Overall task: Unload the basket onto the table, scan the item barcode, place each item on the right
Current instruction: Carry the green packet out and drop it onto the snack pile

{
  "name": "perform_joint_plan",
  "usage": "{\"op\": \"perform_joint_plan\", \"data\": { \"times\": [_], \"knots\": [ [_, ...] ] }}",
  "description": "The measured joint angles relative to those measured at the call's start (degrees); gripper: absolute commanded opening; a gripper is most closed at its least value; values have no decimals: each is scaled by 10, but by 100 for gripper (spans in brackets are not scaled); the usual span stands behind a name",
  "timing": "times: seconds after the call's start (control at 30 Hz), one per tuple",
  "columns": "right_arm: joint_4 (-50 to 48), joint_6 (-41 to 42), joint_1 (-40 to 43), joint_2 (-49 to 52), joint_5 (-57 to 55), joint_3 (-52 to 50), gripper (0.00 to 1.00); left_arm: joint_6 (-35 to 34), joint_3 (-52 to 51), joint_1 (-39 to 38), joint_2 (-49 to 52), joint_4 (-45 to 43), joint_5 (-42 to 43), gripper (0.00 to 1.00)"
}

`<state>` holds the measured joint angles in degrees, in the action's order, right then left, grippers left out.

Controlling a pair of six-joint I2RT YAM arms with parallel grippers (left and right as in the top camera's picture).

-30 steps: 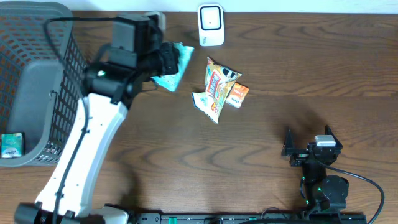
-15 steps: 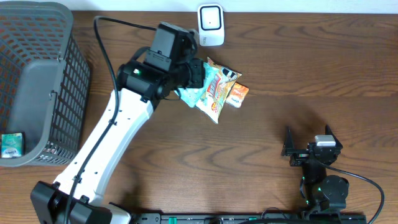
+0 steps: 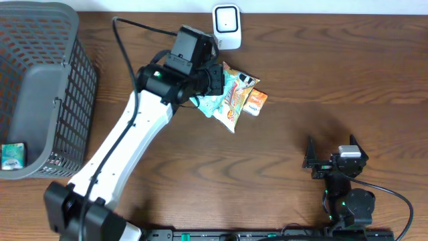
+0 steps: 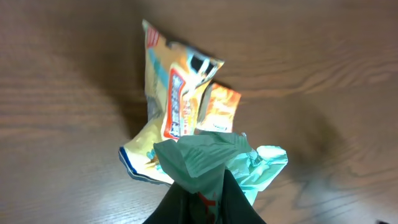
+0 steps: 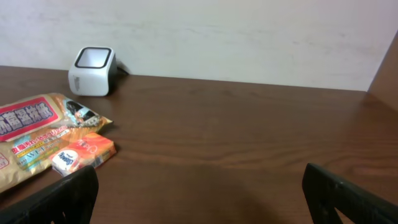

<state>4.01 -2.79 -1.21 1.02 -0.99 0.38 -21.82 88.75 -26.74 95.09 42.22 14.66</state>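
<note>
My left gripper (image 3: 212, 80) is shut on a crumpled teal packet (image 3: 204, 104), held well above the table. In the left wrist view the packet (image 4: 214, 158) bulges out from between the dark fingers (image 4: 239, 202) of that gripper (image 4: 202, 190). Beneath and beyond it lie a yellow snack bag (image 3: 235, 100) (image 4: 177, 102) and a small orange box (image 3: 256, 102) (image 4: 221, 109). The white scanner (image 3: 227, 27) (image 5: 92, 71) stands at the table's far edge, behind the gripper. My right gripper (image 3: 332, 155) (image 5: 199, 186) rests open and empty at the near right.
A grey mesh basket (image 3: 40, 161) fills the far left of the table, with a small green box (image 3: 12, 156) at its bottom. From the right wrist, the snack bag (image 5: 37, 134) and orange box (image 5: 81, 154) lie to the left on brown wood.
My left arm has swung right from beside the basket, carrying the teal packet over to the snack bag below the scanner. The right arm has not moved.
</note>
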Motion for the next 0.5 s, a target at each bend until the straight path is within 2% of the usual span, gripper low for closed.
{"op": "perform_joint_plan", "data": {
  "times": [0.2,0.3,0.5],
  "knots": [
    [0,0,0,0,0,0,99,-37,0,-5,70,-14,0,7],
    [0,0,0,0,0,0,99,-65,0,-15,95,-56,0,8],
    [0,0,0,0,0,0,99,-172,0,-22,133,-84,0,8]
  ]
}}
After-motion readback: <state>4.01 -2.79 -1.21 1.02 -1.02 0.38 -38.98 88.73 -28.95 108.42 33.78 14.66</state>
